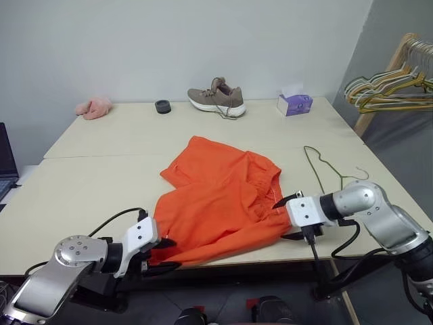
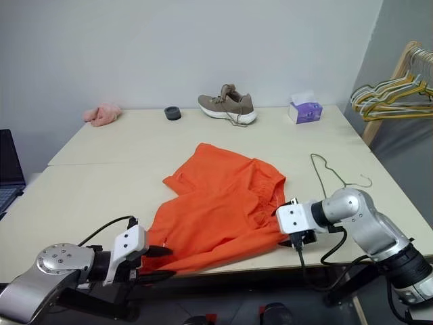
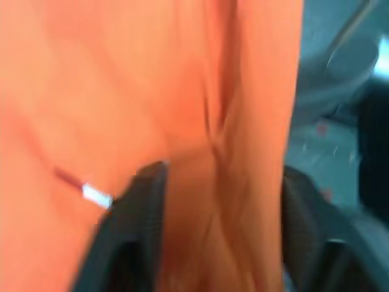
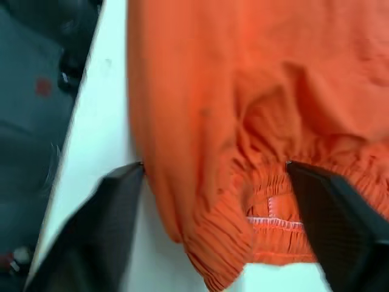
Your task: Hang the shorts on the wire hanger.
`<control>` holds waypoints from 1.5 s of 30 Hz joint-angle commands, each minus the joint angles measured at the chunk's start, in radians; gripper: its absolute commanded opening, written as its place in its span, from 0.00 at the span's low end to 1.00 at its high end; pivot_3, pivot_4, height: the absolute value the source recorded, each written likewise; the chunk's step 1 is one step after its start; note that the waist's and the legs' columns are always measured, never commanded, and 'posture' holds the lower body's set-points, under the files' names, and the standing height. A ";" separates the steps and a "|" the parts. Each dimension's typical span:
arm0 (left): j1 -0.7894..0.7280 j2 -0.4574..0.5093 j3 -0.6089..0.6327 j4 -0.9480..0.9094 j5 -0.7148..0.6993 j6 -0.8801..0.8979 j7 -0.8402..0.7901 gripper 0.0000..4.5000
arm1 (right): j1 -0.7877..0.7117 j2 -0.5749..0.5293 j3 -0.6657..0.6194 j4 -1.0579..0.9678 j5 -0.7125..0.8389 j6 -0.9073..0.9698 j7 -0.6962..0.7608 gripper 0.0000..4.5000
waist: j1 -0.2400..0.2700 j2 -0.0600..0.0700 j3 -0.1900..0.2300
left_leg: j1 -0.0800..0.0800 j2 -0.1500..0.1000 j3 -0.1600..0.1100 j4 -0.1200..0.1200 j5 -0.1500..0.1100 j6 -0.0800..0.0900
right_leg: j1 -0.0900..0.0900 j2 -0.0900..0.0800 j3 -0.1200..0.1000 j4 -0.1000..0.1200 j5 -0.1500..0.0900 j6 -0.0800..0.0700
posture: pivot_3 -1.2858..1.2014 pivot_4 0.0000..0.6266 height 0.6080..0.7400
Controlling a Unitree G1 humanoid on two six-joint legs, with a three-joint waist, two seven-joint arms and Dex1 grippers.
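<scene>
The orange shorts [image 1: 220, 203] lie crumpled on the table [image 1: 101, 176], reaching its front edge. My left gripper [image 1: 168, 254] is at their front left corner. In the left wrist view its fingers [image 3: 143, 207] stand apart with orange fabric between them, so it is open. My right gripper [image 1: 279, 220] is at the shorts' right side by the gathered waistband [image 4: 267, 207], open, with its fingers [image 4: 121, 188] wide on either side of the band. The wire hanger [image 1: 313, 164] lies flat on the table just beyond the right gripper.
At the table's back stand a brown shoe [image 1: 216, 99], a purple tissue box [image 1: 294, 103], a small black ring [image 1: 162, 106] and a pink fluffy cloth [image 1: 93, 107]. A rack with a bunch of coloured hangers [image 1: 392, 88] is at the far right. A laptop [image 1: 7, 166] sits left.
</scene>
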 commanded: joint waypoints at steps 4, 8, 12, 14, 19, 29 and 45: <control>-0.056 -0.068 0.045 -0.038 -0.050 -0.033 0.041 1.00 | 0.004 0.053 -0.226 -0.061 0.202 0.302 -0.125 1.00 | 0.001 0.000 0.000 | 0.000 0.000 0.000 0.000 0.000 0.000 | 0.000 0.000 0.000 0.000 0.000 0.000 | 0.46 0.00 1.00; -0.103 -0.112 0.038 -0.041 -0.056 -0.054 0.057 1.00 | -0.001 0.129 -0.328 0.000 0.212 0.453 -0.314 1.00 | 0.000 -0.001 0.000 | 0.000 0.000 0.001 0.000 0.000 0.000 | 0.000 0.000 0.001 0.000 0.000 0.000 | 0.45 0.00 1.00; -0.172 -0.120 0.007 -0.055 -0.045 -0.058 0.050 1.00 | -0.051 0.265 -0.447 0.133 0.158 0.675 -0.633 1.00 | -0.001 -0.002 -0.001 | -0.001 -0.001 0.002 0.000 0.000 0.000 | 0.000 0.000 0.001 0.000 0.000 0.000 | 0.45 0.00 1.00; -0.203 -0.120 -0.012 -0.063 -0.039 -0.051 0.046 1.00 | -0.078 0.297 -0.467 0.188 0.141 0.751 -0.718 1.00 | -0.002 0.000 -0.001 | -0.001 -0.001 0.003 0.000 0.000 0.000 | 0.000 0.001 0.002 0.001 0.001 0.001 | 0.45 0.00 1.00; -0.270 -0.130 -0.052 -0.074 -0.028 -0.038 0.061 1.00 | -0.148 0.321 -0.455 0.367 0.079 0.710 -0.857 1.00 | -0.011 0.001 -0.001 | -0.006 -0.001 0.006 0.000 0.000 0.000 | -0.004 0.001 0.005 0.000 0.004 0.006 | 0.44 0.00 1.00; -0.314 -0.142 -0.087 -0.099 -0.027 -0.024 0.078 1.00 | -0.316 0.305 -0.405 0.829 0.017 0.538 -0.899 1.00 | -0.037 0.001 -0.001 | -0.014 -0.001 0.006 0.001 0.000 0.001 | -0.010 0.002 0.005 0.000 0.005 0.008 | 0.45 0.00 1.00; -0.280 -0.161 -0.101 -0.048 0.009 -0.111 0.064 1.00 | -0.492 0.295 -0.392 1.427 -0.015 0.414 -0.874 0.92 | -0.054 0.000 -0.005 | -0.008 -0.001 0.004 0.002 0.001 0.001 | -0.003 0.002 0.004 0.000 0.006 0.009 | 0.45 0.00 1.00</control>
